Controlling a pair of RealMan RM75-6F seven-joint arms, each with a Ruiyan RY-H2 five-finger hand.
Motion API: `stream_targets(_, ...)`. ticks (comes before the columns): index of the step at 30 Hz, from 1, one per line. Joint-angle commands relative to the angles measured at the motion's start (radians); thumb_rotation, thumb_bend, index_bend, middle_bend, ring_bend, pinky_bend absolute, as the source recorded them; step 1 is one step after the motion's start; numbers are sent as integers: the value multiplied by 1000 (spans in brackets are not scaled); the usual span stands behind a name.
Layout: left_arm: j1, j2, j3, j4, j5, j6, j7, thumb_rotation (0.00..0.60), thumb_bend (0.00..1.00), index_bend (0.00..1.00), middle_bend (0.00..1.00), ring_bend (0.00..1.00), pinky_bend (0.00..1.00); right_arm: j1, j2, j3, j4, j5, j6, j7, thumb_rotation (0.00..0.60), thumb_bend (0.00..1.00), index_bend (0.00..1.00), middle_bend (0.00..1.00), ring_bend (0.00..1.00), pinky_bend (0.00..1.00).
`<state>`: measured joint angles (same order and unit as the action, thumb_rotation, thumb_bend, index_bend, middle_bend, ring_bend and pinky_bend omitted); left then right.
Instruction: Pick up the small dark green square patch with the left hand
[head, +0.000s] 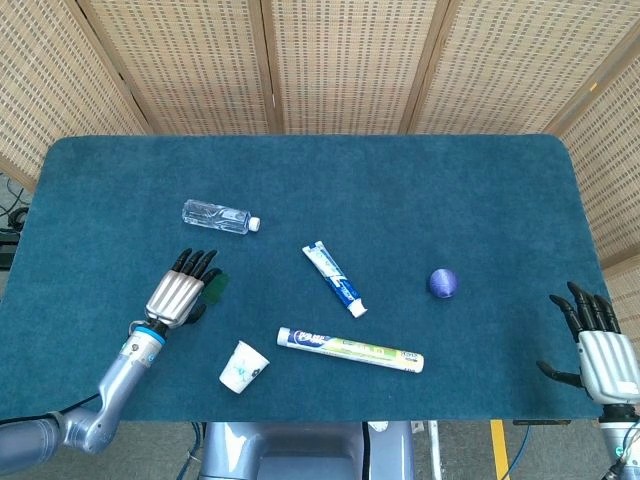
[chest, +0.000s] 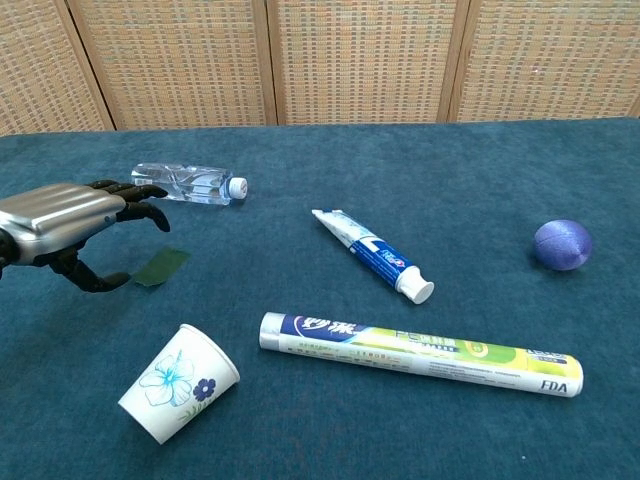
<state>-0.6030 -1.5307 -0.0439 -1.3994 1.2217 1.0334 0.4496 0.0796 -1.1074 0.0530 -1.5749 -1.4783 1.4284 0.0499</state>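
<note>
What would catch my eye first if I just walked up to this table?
Probably the silver left hand with black fingers, hovering open at the table's left edge beside a small dark green patch lying flat on the cloth. Next, the long tube near the front and the purple ball off to the right. A paper cup lies tipped over in front.

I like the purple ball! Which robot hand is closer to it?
Right. The right hand sits at the table's near right edge, just past the purple ball; the left hand is far across the table, beside the green patch.
</note>
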Motion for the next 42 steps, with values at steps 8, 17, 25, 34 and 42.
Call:
stream_targets(8,10,-27,5,72,12,0,-12,600,375,335,0,0,0,-13,13,2,-26,-7,30,16,600,131,124,0,0,0)
stream_targets(17,13,-93,10,163,31,-5,-23,600,374,392,0,0,0,-12,5,7,-19,-3,31,22,600,131,124,0,0,0)
stream_targets(25,10,-120,-4,198,34,-8,-24,600,375,406,0,0,0,-13,4,10,-17,-3,35,26,600,131,124,0,0,0)
stream_targets(34,6,-148,-16,232,27,-22,-16,600,408,450,0,0,0,-15,4,12,-14,-4,41,32,600,131,124,0,0,0)
stream_targets(42,4,-166,-27,256,21,-25,-9,600,437,506,0,0,0,-17,5,13,-13,-3,43,36,600,131,124,0,0,0)
